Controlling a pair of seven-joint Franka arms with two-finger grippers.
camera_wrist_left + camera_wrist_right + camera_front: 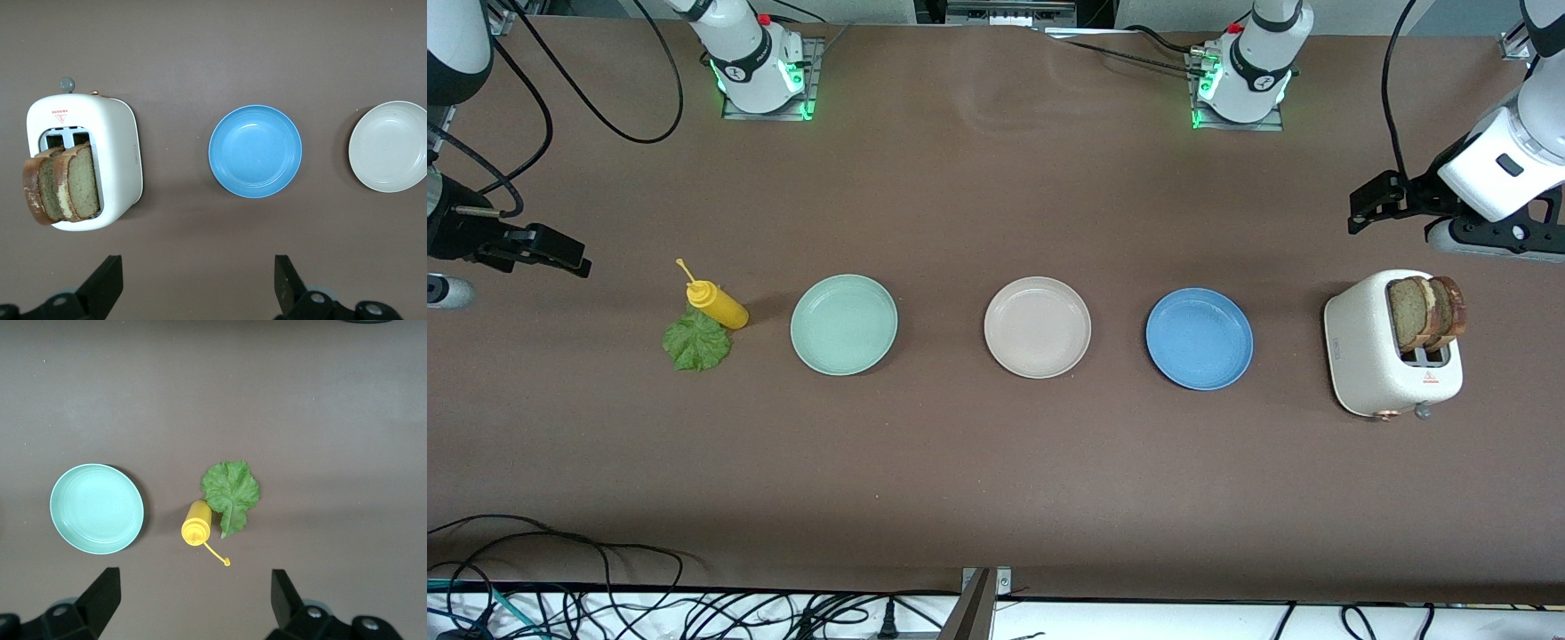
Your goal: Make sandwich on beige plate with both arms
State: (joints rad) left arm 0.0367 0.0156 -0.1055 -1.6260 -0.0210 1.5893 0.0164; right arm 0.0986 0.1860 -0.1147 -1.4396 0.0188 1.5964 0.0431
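The beige plate point(1037, 326) lies empty in the middle of the table and also shows in the left wrist view point(391, 147). Two brown-crusted bread slices point(1427, 311) stand in a white toaster point(1392, 347) at the left arm's end; the left wrist view shows the slices point(63, 183) too. A green lettuce leaf point(696, 340) lies at the right arm's end, also in the right wrist view point(230, 491). My left gripper point(198, 283) is open and empty in the air above the table beside the toaster. My right gripper point(195, 600) is open and empty in the air above the table beside the lettuce.
A mint green plate point(843, 324) and a blue plate point(1199, 338) flank the beige plate. A yellow squeeze bottle point(716, 304) lies touching the lettuce. Cables run along the table's edge nearest the front camera.
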